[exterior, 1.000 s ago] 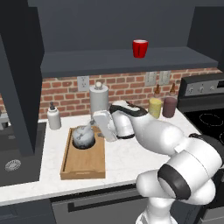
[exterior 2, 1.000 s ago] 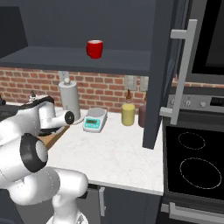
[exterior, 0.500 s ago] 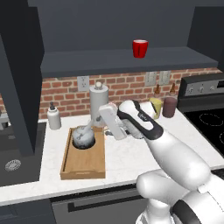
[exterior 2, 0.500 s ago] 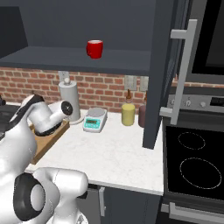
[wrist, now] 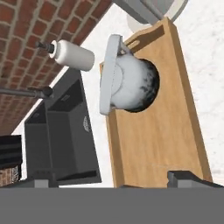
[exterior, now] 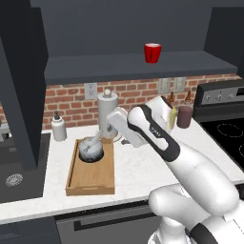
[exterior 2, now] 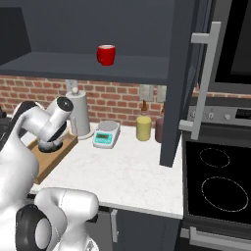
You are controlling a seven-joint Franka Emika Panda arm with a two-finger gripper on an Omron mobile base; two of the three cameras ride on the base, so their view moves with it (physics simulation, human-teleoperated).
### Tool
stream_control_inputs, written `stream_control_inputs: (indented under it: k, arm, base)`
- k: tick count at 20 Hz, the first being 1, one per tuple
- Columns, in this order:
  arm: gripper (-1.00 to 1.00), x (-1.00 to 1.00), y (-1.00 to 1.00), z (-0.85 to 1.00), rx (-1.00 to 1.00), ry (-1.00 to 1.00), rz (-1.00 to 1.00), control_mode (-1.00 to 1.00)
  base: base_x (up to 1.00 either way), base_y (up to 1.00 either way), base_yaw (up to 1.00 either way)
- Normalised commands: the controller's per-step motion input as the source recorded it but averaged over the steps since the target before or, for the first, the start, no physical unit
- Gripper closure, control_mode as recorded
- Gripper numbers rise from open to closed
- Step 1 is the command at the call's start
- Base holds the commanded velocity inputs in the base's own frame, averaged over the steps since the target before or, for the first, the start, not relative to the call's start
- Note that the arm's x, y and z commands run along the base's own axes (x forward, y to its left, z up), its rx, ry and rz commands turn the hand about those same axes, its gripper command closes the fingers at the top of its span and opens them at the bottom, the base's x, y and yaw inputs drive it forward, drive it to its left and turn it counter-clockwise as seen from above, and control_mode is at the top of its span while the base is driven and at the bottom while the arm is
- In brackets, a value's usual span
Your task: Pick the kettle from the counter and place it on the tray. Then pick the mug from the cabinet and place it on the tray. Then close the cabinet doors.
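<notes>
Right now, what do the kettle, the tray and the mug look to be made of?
Kettle: probably metal, a mottled grey shiny body. Tray: apparently wood, matte light brown with faint grain in the hand view. Mug: glossy bright red; ceramic or plastic, the look leaves it open.

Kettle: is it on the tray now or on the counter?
On the tray. The kettle sits inside the rims of the tray at its far end, upright, in the left base view; the hand view agrees.
</notes>
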Motion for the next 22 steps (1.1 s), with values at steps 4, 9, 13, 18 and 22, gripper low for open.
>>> stream_control_inputs:
  k: [4,9,13,18,22]
  arm:
    - [-1.00,-0.61,-0.62,0.92,-0.47,0.00,0.00,-1.00]
    - [-1.00,-0.44,-0.50,0.72,-0.51,0.01,-0.01,-1.00]
    - [-1.00,0.00,-0.30,0.04,-0.40,0.03,0.00,-1.00]
    - [-1.00,-0.12,-0.49,0.00,-0.20,-0.10,0.00,-1.00]
    - [-1.00,-0.11,-0.57,0.44,-0.12,-0.28,0.00,-1.00]
  base:
    - [0.00,0.00,0.00]
    - [0.00,0.00,0.00]
    - [0.00,0.00,0.00]
    - [0.00,0.00,0.00]
    - [0.00,0.00,0.00]
